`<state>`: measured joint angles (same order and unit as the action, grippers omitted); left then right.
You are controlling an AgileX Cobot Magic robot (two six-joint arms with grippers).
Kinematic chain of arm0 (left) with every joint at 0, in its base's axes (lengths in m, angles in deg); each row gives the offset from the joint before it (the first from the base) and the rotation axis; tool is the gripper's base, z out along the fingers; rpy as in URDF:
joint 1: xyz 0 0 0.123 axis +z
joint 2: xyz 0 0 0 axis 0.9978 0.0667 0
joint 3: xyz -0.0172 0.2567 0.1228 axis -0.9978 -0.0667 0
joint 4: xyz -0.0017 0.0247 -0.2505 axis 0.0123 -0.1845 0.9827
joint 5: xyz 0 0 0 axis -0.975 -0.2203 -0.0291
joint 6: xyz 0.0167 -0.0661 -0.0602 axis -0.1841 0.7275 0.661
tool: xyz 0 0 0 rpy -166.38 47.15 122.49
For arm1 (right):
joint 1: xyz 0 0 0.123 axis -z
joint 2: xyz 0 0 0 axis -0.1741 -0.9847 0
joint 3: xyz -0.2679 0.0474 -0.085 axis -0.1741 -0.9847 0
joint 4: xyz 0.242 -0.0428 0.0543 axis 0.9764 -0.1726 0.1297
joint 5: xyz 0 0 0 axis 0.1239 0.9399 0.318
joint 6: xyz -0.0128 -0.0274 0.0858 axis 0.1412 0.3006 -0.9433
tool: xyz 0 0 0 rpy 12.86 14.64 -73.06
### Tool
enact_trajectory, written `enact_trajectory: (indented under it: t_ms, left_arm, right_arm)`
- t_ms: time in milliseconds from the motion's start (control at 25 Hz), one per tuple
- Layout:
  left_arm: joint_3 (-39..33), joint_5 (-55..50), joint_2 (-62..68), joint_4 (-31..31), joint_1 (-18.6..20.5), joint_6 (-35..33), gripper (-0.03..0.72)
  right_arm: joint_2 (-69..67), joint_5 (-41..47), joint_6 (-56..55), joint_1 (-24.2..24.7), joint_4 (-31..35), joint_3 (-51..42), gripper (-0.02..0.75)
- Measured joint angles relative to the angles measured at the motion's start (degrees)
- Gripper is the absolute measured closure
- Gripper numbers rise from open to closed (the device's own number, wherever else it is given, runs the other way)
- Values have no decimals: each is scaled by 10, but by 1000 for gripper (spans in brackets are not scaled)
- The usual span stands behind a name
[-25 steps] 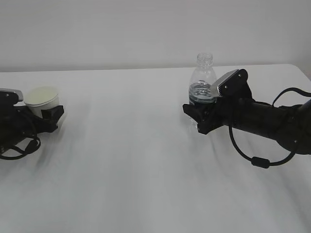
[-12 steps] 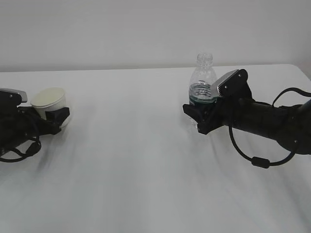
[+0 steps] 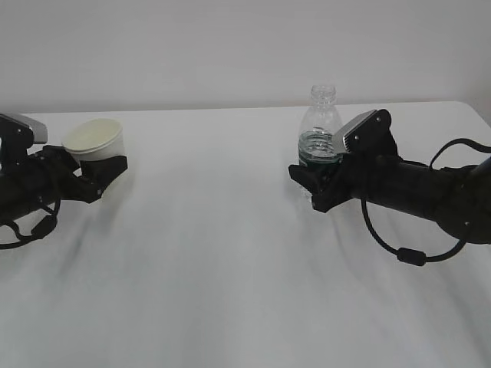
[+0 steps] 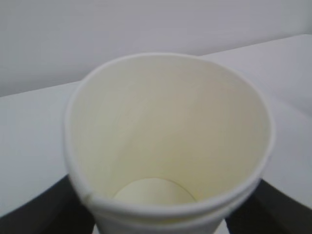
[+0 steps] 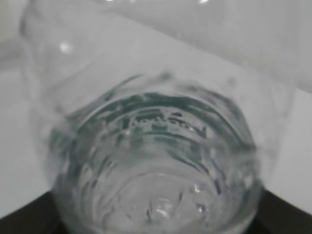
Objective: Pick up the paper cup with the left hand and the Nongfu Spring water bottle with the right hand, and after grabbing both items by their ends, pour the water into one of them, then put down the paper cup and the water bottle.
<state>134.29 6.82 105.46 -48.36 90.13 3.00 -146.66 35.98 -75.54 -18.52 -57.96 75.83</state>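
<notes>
Paper cup (image 3: pixel 95 138) sits in my left hand's (image 3: pixel 98 170) jaws, gripped low on its base, mouth up and empty inside, near the worktop's (image 3: pixel 230 253) left edge. My right hand's (image 3: pixel 313 186) jaws clasp the Nongfu Spring water bottle (image 3: pixel 320 134) low down, upright, neck open, water (image 5: pixel 156 180) pooled in its lower half. Cup lies well apart, leftward of the bottle; bare white worktop between them gives me room.

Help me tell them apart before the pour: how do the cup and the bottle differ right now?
The cup is opaque white, short and wide-mouthed; the bottle is clear, taller and narrow-necked. The cup is empty inside; the bottle holds water. The cup tilts, off the table; the bottle stands upright. Each sits between a gripper's fingers.
</notes>
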Motion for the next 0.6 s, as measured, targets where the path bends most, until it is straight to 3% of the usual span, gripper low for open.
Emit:
enact_trajectory:
  t_ms: [600]
  left_arm:
    - [0, 0, -16, -235, 0, 95, 171]
  right_arm:
    - [0, 0, 0, 0, -49, 0, 271]
